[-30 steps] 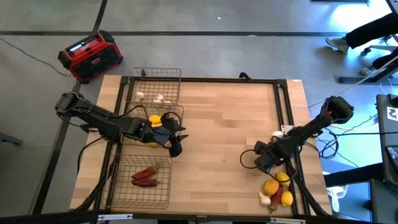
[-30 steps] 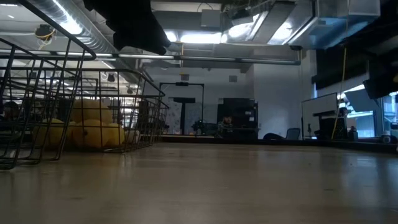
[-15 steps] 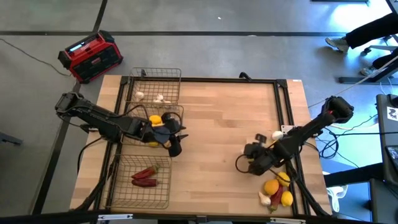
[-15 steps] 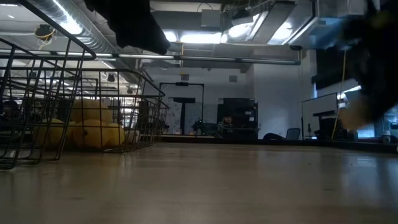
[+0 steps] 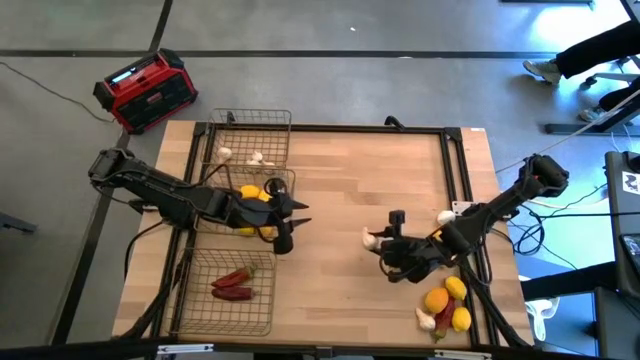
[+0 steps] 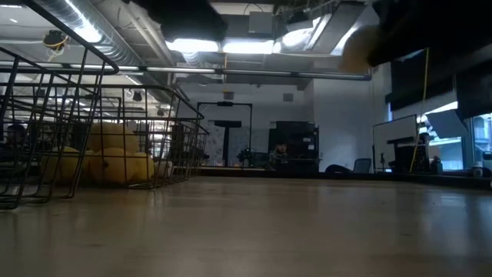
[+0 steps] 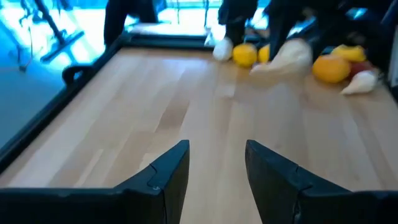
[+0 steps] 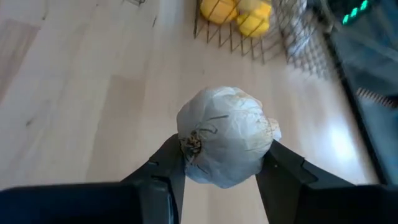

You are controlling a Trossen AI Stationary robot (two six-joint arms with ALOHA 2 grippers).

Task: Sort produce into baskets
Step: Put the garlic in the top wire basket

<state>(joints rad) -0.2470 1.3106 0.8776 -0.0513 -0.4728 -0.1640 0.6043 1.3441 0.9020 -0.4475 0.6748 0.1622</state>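
Garlic bulb [image 8: 227,135], papery, whitish and round, sits pinched between the right gripper [image 5: 376,240]'s two dark fingers, lifted above the pale wooden table [image 5: 350,180] right of centre. Left gripper [image 7: 214,163] hangs with its fingers apart and empty just beside the middle wire-mesh basket [image 5: 283,178], which holds smooth yellow lemons [image 6: 115,163].

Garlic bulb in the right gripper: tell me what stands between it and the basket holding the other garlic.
The left gripper, empty, hovers by the middle basket near that route. Otherwise only bare table separates the garlic bulb from the garlic basket.
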